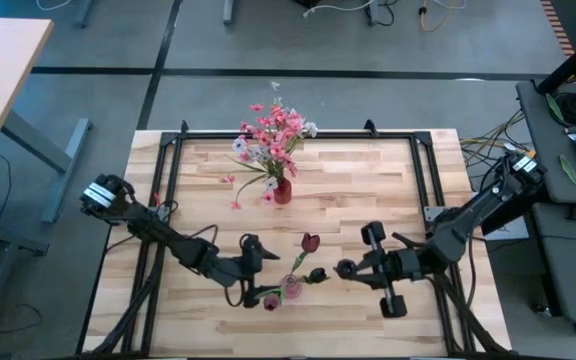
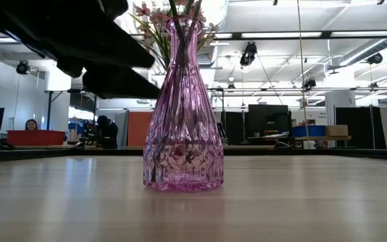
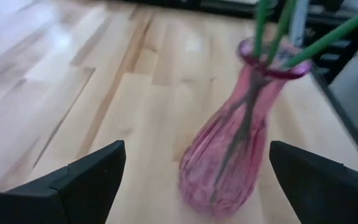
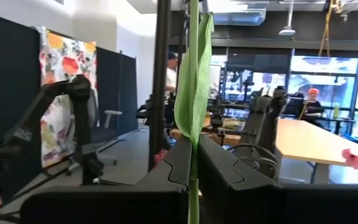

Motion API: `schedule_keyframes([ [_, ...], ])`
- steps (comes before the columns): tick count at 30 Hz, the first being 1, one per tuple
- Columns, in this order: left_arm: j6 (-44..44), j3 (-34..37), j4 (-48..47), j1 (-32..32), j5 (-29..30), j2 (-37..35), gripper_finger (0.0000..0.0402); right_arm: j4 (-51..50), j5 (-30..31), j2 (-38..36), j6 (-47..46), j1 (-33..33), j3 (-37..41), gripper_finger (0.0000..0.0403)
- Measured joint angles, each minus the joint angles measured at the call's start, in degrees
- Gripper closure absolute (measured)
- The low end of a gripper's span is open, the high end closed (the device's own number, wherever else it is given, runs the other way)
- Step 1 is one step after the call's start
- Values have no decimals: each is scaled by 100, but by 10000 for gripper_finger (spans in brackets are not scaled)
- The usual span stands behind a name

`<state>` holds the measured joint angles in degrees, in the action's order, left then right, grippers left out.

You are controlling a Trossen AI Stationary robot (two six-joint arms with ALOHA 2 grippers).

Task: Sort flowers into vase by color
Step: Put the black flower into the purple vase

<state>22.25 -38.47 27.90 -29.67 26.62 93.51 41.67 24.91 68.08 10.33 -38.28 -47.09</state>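
Across the pale plank wooden table (image 1: 368, 190), two vases: a small red vase (image 1: 283, 192) at the far middle packed with pink and white blossom sprays (image 1: 273, 135), and a ribbed pink glass vase (image 2: 183, 107) near the front edge with green stems (image 3: 278, 25) in it.

Right gripper (image 4: 192, 171) sits just right of the pink vase, fingers clenched on a thin green stem with a leaf (image 4: 193, 87); the near-black bloom at the fingertips looks like its head, though the link isn't clear.

Left gripper (image 3: 194, 180) hovers beside the pink vase, fingers spread, holding nothing.

Step, by judgement: near-black tulip headed for the pink vase. Next: line the stem end over the narrow neck, lower, release. Glass is light and glossy and could tip; stem is flexible plastic.
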Motion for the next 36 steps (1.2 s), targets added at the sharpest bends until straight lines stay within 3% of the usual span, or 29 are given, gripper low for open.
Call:
schedule_keyframes([
  [2,160,-104,-278,-4,111,2,23,11,6,14,-2,-59,0,390],
  [13,731,-130,181,-267,182,355,24,24,-27,29,-14,-139,0,390],
  [21,649,-130,1267,-653,1453,997,24,61,-246,30,-46,-292,0,390],
  [29,559,-130,2647,-658,1636,1760,24,53,-243,32,-25,-284,0,390],
  [36,418,-290,2712,-651,1816,1949,24,4,-241,34,26,-282,36,390],
])
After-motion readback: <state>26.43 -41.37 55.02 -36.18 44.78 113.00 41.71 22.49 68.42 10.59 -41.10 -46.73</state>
